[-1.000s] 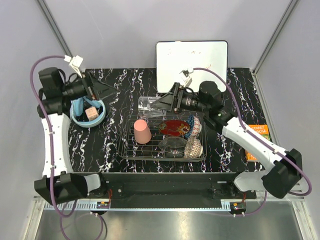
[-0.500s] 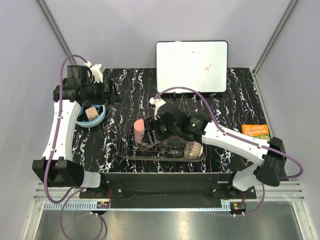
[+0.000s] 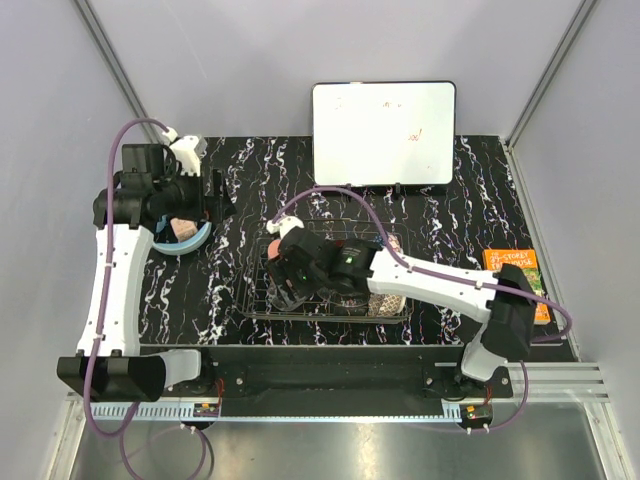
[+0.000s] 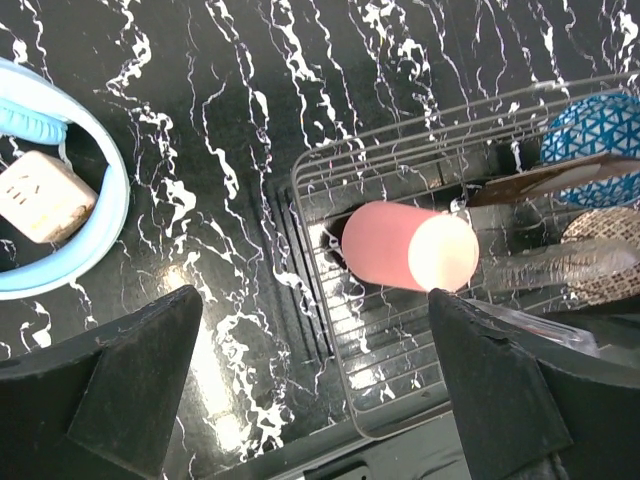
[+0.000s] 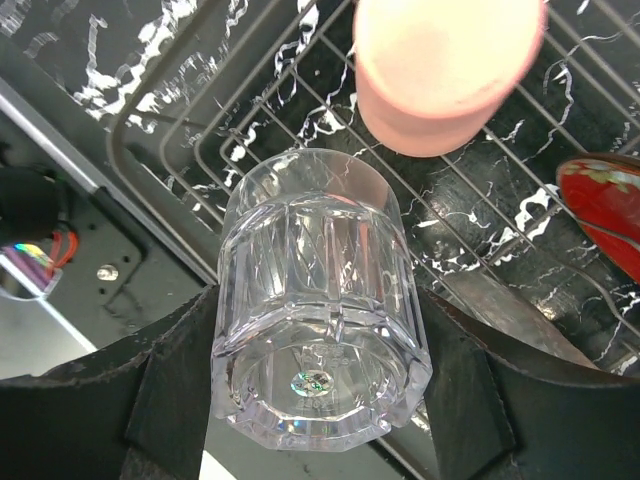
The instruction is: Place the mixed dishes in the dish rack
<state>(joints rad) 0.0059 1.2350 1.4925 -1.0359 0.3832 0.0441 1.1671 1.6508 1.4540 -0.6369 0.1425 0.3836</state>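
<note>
Black marbled bench [image 3: 450, 200], white walls around. At the near-left corner of the rack [image 3: 330, 318], the glass [image 5: 318, 300] is gripped by the right end effector [image 5: 320, 400], base toward the wrist camera and mouth toward the wires. Contact with the rack cannot be told. Just beyond, the pink cup [image 5: 445, 60] is seen in the rack, with the red bowl [image 5: 605, 205] and blue bowl [image 4: 595, 135] racked to its right.

A second ago the glass was held high over the far side of the rack; it has since been lowered and carried over. Apart from the light blue bowl on the left, no dish is seen outside the rack, so only the release is judged outstanding.

Left end effector [image 4: 310, 400] is held wide and empty, left of the rack. Whiteboard [image 3: 385, 130] noted at the far edge.
</note>
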